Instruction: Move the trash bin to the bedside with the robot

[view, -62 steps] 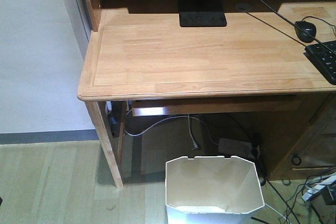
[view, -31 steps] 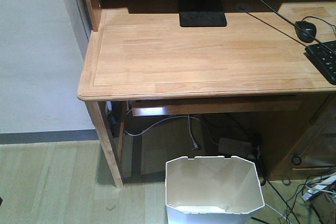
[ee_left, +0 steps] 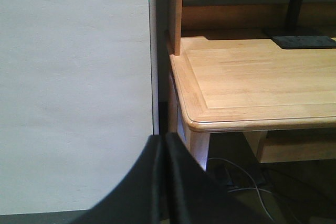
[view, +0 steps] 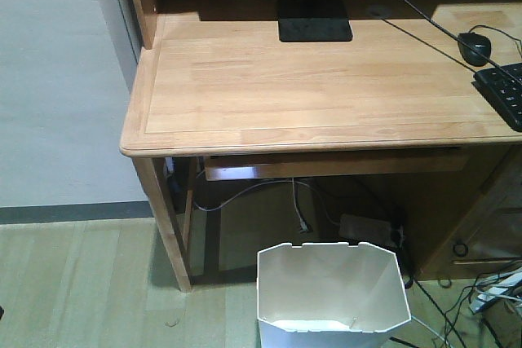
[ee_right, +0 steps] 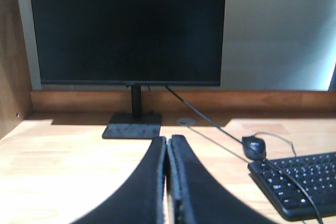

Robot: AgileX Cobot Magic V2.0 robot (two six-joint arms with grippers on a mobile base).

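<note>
The white trash bin (view: pixel 333 295) with its angular rim stands on the floor under the front edge of the light wooden desk (view: pixel 318 87), at the bottom of the front view, partly cut off by the frame. No arm shows in the front view. My left gripper (ee_left: pixel 163 139) is shut and empty, facing the desk's left corner and a white wall. My right gripper (ee_right: pixel 168 140) is shut and empty, above the desktop, facing the monitor (ee_right: pixel 126 30). The bed is out of view.
On the desk are a monitor stand (view: pixel 314 20), a mouse (view: pixel 475 47) and a keyboard (view: pixel 506 91). Cables and a power strip (view: pixel 367 226) lie under the desk behind the bin. A desk leg (view: pixel 167 230) stands to the bin's left. A drawer unit (view: pixel 481 226) is at right.
The front view has not shifted; the bin sits at the same place in the frame. My right gripper has risen a little; nothing else has moved.
</note>
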